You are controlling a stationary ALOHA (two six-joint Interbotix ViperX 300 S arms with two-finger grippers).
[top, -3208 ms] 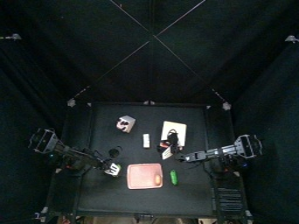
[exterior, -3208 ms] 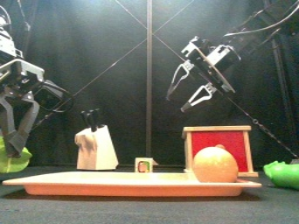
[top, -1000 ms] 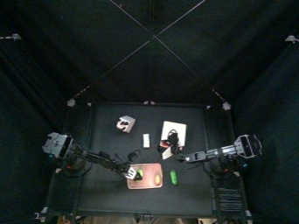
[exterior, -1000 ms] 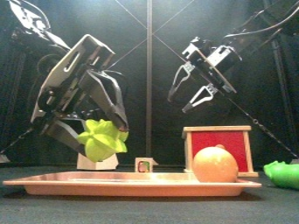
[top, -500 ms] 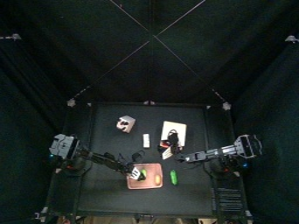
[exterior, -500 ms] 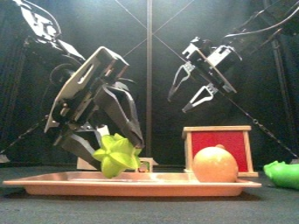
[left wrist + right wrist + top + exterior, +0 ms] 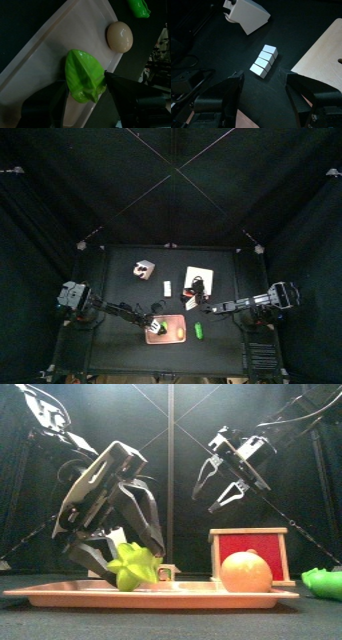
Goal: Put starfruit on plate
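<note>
The starfruit (image 7: 85, 75), a green ribbed lump, lies on the salmon-pink plate (image 7: 67, 30) near one edge. The front view shows the starfruit (image 7: 134, 566) resting on the plate (image 7: 54, 592) at its left part. My left gripper (image 7: 87, 80) stands open, a jaw on either side of the fruit. The top view shows this gripper (image 7: 150, 325) over the plate's (image 7: 171, 335) left side. My right gripper (image 7: 221, 484) hangs open and empty, high above the table's right half.
A cream egg-shaped thing (image 7: 246, 571) also sits on the plate. A bright green elongated object (image 7: 322, 581) lies just right of the plate. Behind stand a red box (image 7: 250, 544) with a cream top (image 7: 199, 280), a white block (image 7: 248, 15) and a row of small white cubes (image 7: 263, 61).
My left arm has come down with the starfruit from above the plate. The fruit now rests on the plate and the jaws have parted. The right arm has not moved.
</note>
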